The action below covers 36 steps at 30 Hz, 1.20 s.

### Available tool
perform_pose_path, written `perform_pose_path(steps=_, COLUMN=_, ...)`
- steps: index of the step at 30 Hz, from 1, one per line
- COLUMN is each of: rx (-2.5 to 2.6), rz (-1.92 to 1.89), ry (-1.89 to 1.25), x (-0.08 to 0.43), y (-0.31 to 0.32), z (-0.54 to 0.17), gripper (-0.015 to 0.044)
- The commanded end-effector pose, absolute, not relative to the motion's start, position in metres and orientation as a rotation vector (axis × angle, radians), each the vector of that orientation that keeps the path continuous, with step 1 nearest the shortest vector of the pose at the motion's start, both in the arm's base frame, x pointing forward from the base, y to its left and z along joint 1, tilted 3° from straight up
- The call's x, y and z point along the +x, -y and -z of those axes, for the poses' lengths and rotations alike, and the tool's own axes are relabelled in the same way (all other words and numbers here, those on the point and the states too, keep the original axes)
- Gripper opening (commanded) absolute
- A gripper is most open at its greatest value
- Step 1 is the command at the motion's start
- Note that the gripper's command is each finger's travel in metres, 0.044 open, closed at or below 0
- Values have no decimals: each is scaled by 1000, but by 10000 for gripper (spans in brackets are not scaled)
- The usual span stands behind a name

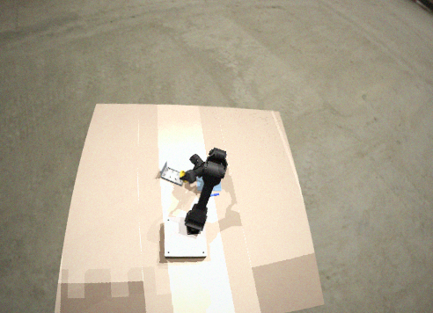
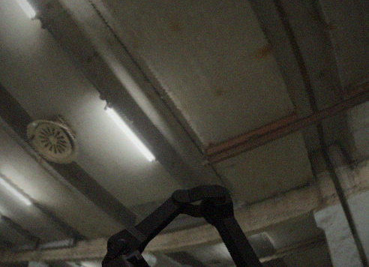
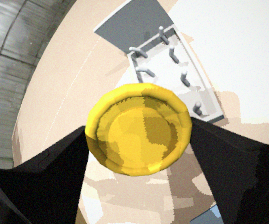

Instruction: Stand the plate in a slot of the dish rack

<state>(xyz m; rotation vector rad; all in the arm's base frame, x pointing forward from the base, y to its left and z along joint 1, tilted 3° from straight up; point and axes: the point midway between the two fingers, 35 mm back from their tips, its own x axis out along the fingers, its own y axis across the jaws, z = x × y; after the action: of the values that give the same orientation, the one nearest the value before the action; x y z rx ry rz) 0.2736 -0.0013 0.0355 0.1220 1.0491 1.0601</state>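
A round yellow plate (image 3: 137, 131) (image 1: 182, 175) is held between the gripper's two black fingers, its face toward the wrist camera. My gripper (image 3: 138, 127) is shut on the plate by its two opposite edges. The dish rack (image 3: 211, 101) (image 1: 172, 175) is a pale tray with grey upright pegs or rails and a grey panel at one end. It lies beyond the plate in the wrist view. In the top view the plate is at the rack's right end. Whether they touch cannot be told. The exterior view shows only the arm's upper links.
A light blue sheet (image 1: 216, 186) (image 3: 208, 217) lies under the arm, right of the rack in the top view. A small dark blue bar (image 1: 215, 194) is beside it. The arm's white base plate (image 1: 178, 248) is nearer the front. The wooden table (image 1: 110, 199) carries all this.
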Motion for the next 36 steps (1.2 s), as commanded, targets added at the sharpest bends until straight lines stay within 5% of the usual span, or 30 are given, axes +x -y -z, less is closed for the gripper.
perform_pose_path(steps=1, rx=109, rz=-1110, ry=-936, x=271, y=1, z=-30, gripper=0)
perform_pose_path(steps=36, rx=-166, rz=-1058, ry=-159, x=267, y=22, z=-18, gripper=0)
